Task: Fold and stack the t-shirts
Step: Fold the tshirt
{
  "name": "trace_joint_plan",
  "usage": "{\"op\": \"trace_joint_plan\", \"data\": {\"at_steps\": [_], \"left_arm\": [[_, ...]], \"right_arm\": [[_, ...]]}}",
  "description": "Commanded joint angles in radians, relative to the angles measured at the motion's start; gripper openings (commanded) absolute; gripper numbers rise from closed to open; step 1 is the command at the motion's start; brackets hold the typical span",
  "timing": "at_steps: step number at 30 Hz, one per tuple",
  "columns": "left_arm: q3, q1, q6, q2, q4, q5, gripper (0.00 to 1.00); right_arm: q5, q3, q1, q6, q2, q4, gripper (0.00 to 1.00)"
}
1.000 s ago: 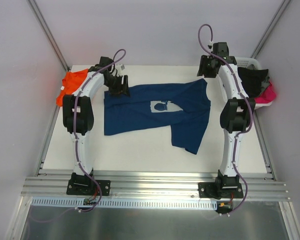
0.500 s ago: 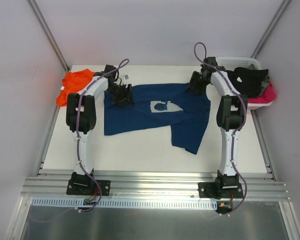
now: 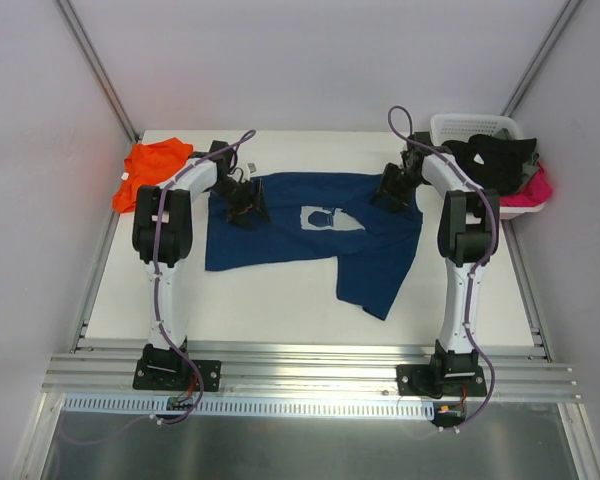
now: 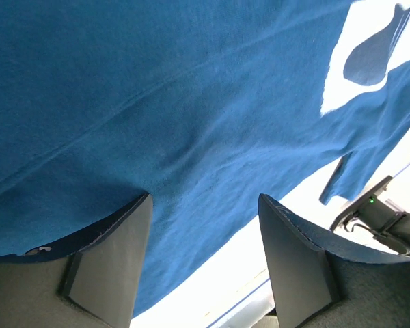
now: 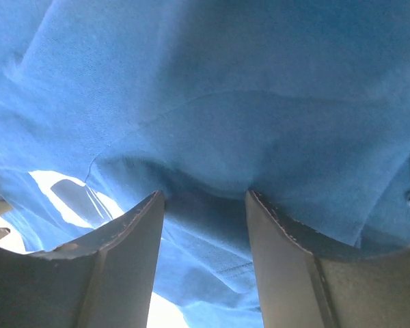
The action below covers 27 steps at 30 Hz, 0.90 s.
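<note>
Item 1: navy t-shirt (image 3: 280, 232), spread mid-table (image 3: 280, 310), pale print (image 3: 323, 215) facing up, its right part trailing toward the near edge.
Item 2: orange t-shirt (image 3: 152, 170), bunched at the far left corner.
Item 3: my left pincer (image 3: 248, 210), released, fingers spread and pressed onto the navy cloth's left side.
Item 4: my right pincer (image 3: 393, 193), likewise released, down on the navy shirt's far right edge.
Item 5: white basket (image 3: 470, 124), clothes inside, far right.

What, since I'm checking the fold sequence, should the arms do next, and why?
Probably close both: the left gripper and right gripper sit open, pressed onto the navy t-shirt near its far edge, with cloth bulging between the jaws, so a pinch looks ready.
</note>
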Motion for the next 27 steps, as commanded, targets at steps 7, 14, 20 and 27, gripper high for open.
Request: {"op": "trace_joint_plan", "data": {"at_steps": [7, 14, 20, 27], "left_arm": [[-0.007, 0.063, -0.015, -0.007, -0.067, 0.017, 0.63], [0.039, 0.082, 0.044, -0.084, -0.09, 0.038, 0.58], [0.289, 0.083, 0.103, -0.038, -0.113, -0.006, 0.61], [0.424, 0.083, 0.118, 0.064, -0.124, -0.127, 0.6]], "right_arm": [[-0.004, -0.103, 0.014, -0.001, -0.144, -0.059, 0.56], [0.044, -0.019, 0.002, -0.103, -0.152, -0.049, 0.55], [0.105, 0.101, -0.028, -0.159, -0.154, -0.044, 0.52], [0.211, 0.207, -0.065, -0.221, -0.105, -0.045, 0.5]]}}
